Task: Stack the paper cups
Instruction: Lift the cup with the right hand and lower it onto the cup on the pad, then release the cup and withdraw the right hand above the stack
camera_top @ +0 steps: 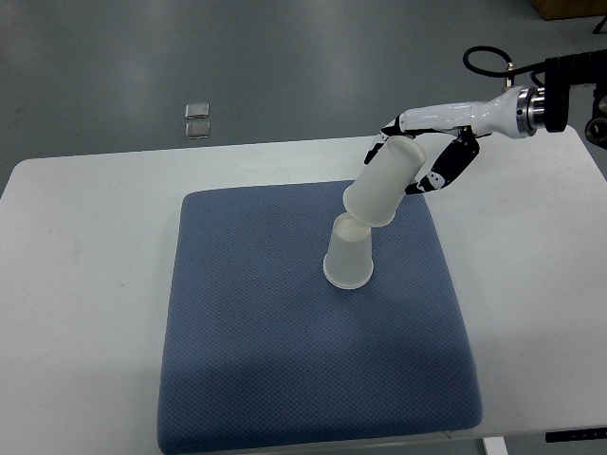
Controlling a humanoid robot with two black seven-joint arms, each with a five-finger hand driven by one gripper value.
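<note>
A white paper cup (pixel 348 254) stands upside down near the middle of the blue mat (pixel 256 360). My right hand (pixel 417 156) comes in from the right edge and is shut on a second white paper cup (pixel 383 184). That cup is tilted, its wide mouth pointing down-left and just touching or hovering over the top of the standing cup. The fingers (pixel 446 171) wrap the cup's upper end. The left hand does not show.
The mat lies on a white table (pixel 85 284). Two small clear squares (pixel 197 119) lie on the grey floor beyond the table's far edge. The table's right edge is close to the arm.
</note>
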